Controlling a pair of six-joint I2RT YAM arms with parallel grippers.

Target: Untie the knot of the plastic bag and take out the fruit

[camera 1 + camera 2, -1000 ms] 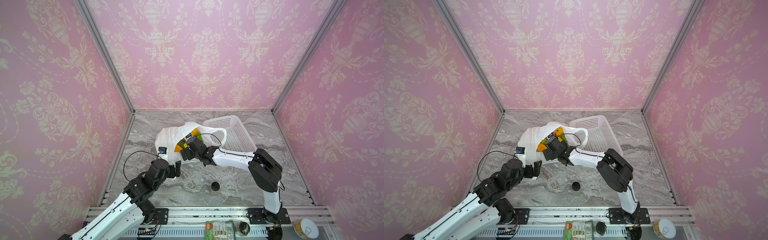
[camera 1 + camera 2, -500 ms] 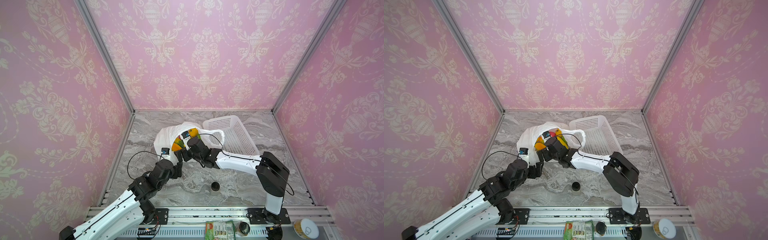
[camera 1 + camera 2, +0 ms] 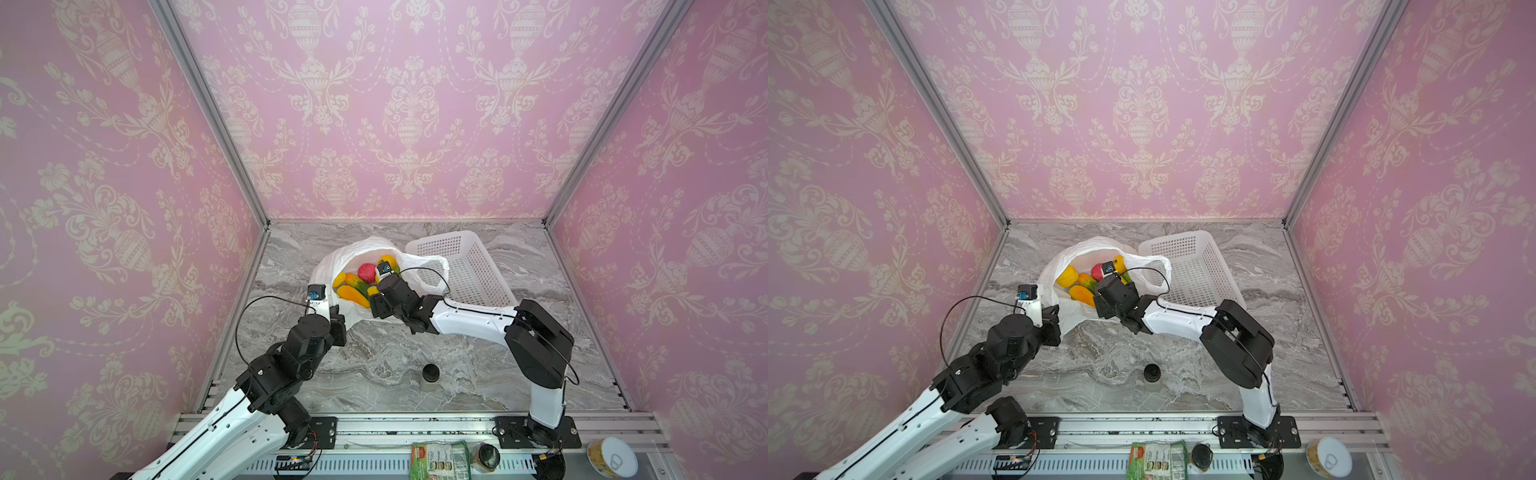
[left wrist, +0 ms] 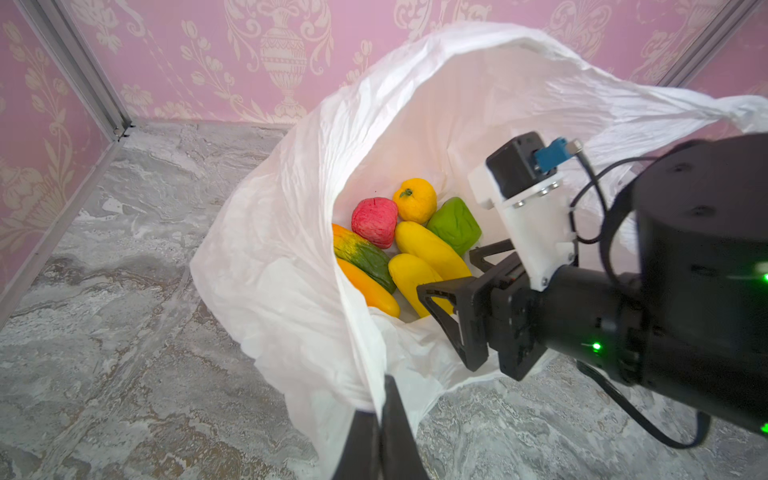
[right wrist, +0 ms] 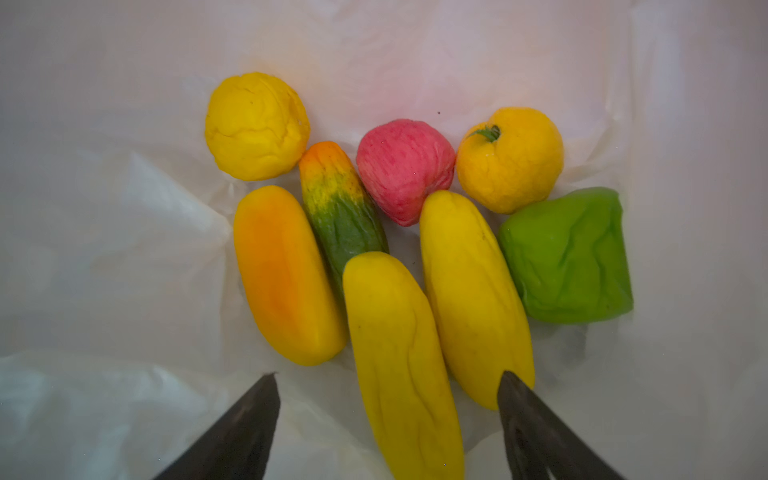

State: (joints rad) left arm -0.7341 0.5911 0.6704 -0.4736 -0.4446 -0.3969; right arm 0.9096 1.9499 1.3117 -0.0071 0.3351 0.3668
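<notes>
White film of the plastic bag (image 3: 353,253) stands open in both top views beside the basket (image 3: 478,270), with no knot visible, so untying is judged complete and taking out the fruit (image 3: 353,293) is the step in hand. Left wrist view: the left gripper (image 4: 376,403) is pinched on the bag's rim, holding the mouth open while the right gripper (image 4: 446,270) reaches inside. Right wrist view: its jaws stand spread astride one long yellow piece on the bag floor; the next move calls for closing on that piece alone, without trapping film.
</notes>
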